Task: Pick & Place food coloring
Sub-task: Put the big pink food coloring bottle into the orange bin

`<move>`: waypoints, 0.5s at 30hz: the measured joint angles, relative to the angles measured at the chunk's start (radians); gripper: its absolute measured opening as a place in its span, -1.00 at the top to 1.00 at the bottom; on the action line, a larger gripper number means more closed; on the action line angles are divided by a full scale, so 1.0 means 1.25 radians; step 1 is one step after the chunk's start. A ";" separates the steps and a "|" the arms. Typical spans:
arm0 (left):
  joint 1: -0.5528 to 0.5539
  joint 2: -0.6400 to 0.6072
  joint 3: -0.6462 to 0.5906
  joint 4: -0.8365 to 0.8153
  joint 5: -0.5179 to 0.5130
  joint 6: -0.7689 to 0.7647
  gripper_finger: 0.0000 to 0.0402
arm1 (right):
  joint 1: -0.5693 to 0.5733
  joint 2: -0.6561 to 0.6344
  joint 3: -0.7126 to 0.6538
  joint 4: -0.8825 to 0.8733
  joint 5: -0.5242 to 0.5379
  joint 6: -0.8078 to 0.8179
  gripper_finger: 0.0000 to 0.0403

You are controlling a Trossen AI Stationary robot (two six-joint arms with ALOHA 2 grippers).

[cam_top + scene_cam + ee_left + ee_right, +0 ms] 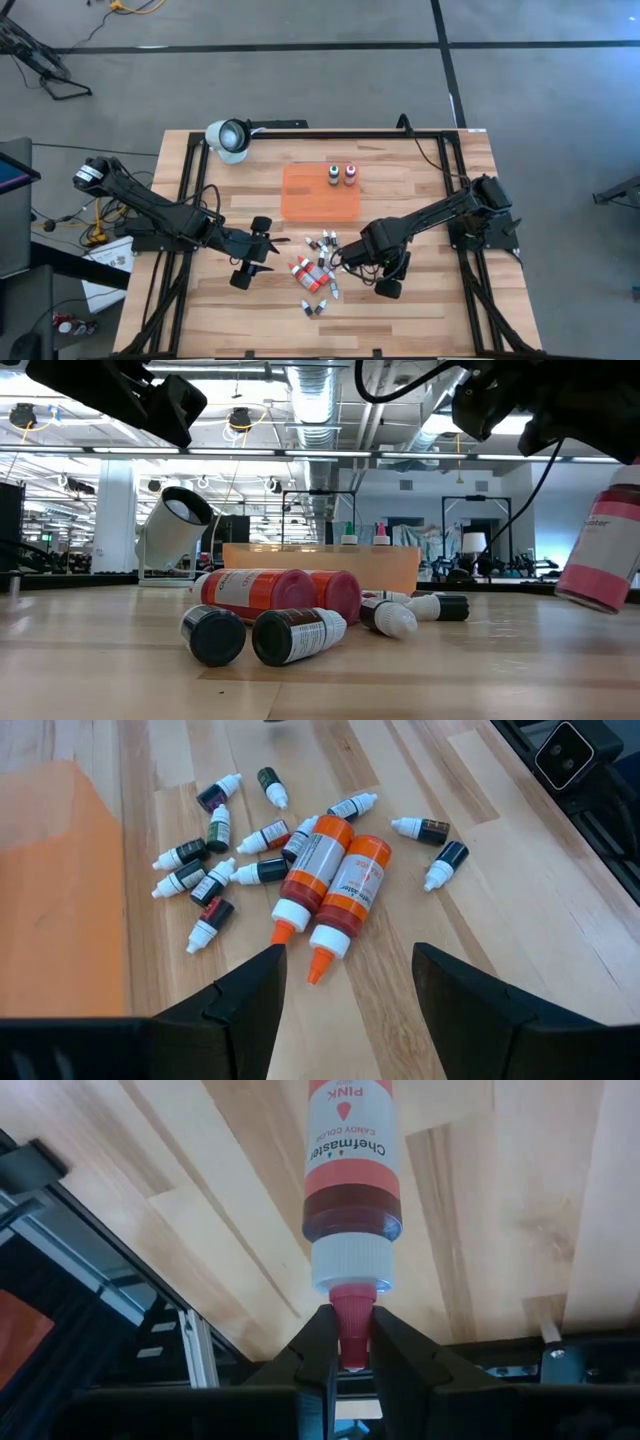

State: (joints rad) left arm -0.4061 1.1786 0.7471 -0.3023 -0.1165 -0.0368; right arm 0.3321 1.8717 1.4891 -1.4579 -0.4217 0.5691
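Note:
A heap of food coloring bottles (318, 272) lies on its side on the wooden table: two large orange-red ones (335, 880) among small dark vials with white caps (215, 875). My right gripper (350, 1330) stands right of the heap (352, 262), shut on a pink bottle (350, 1170), which shows lifted and tilted in the low view (600, 550). My left gripper (350, 980) hovers open left of the heap (262, 248), nothing between its fingers. Two small bottles (342, 175) stand upright on the orange tray (300, 205). My right gripper pinches the pink bottle's red nozzle tip (350, 1305) between its two fingers, just past the white cap. The bottle runs on in line with the fingers, base pointing away and down. It hangs tilted, and its base (590, 595) appears clear of the table.
A white round lamp (228, 138) sits at the table's far left corner. Black frame rails (185, 190) run along the left, right and far edges. Bare wood lies between the heap and the near edge.

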 joint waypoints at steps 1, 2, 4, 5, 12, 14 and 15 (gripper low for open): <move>0.000 0.000 0.000 0.000 0.000 0.000 -0.06 | 0.000 0.000 0.000 0.001 0.000 0.000 0.78; 0.000 0.000 0.000 0.000 0.000 0.000 -0.06 | 0.000 0.000 0.000 0.004 0.000 0.000 0.78; 0.000 0.000 0.000 0.000 0.000 -0.001 -0.06 | 0.000 0.000 0.000 0.015 0.001 -0.001 0.78; 0.000 0.000 0.000 0.000 0.000 -0.001 -0.06 | 0.000 0.000 0.000 0.022 0.001 -0.001 0.78; -0.001 0.000 0.000 -0.004 0.000 -0.009 -0.06 | 0.005 0.000 0.000 0.029 0.002 -0.014 0.78; -0.006 0.000 0.000 -0.005 0.000 -0.009 -0.06 | 0.009 0.000 0.000 0.024 0.001 -0.016 0.78; -0.010 0.000 0.000 -0.005 0.000 -0.009 -0.06 | 0.012 0.000 0.000 0.020 0.002 -0.016 0.78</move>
State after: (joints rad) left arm -0.4184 1.1786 0.7471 -0.3080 -0.1165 -0.0483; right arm 0.3466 1.8717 1.4891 -1.4325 -0.4198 0.5488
